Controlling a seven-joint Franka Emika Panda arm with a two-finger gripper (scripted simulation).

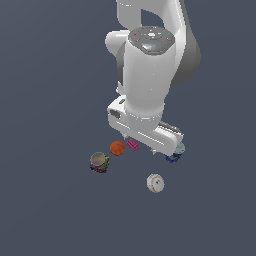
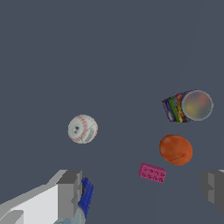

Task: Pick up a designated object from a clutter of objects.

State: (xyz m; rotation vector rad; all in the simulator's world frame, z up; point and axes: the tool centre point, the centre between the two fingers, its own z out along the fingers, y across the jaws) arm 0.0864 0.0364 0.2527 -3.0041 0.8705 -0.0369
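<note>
So the baseball is sitting on the dark counter by itself, apart from the rest of the clutter and nearest the camera in the exterior view, w/ nothing touching it. The end effector hangs above the pile, closer to the blue can and the pink block than to the ball, fingers spread wide apart w/ nothing between them, both tips visible at the edges of the wrist view. Imo the step in hand is lining up over the ball, and the trick is to centre it btwn the fingers before dropping, bc right now it sits off to one side of the gap in the wrist view. It's round so it'll prob roll if one finger hits first, so come straight down and close around the widest part, not above it. Good news is there's free space all round it, the orange ball and the multicoloured can are well apart from it, so no real risk of bumping stuff once over it; just mind the blue can right by one finger when moving off. Labels: multicoloured can has stripey print but can't read any text or brand, too blurry. Ball shows red stitching and some dark marking, no logo I can make out.
</note>
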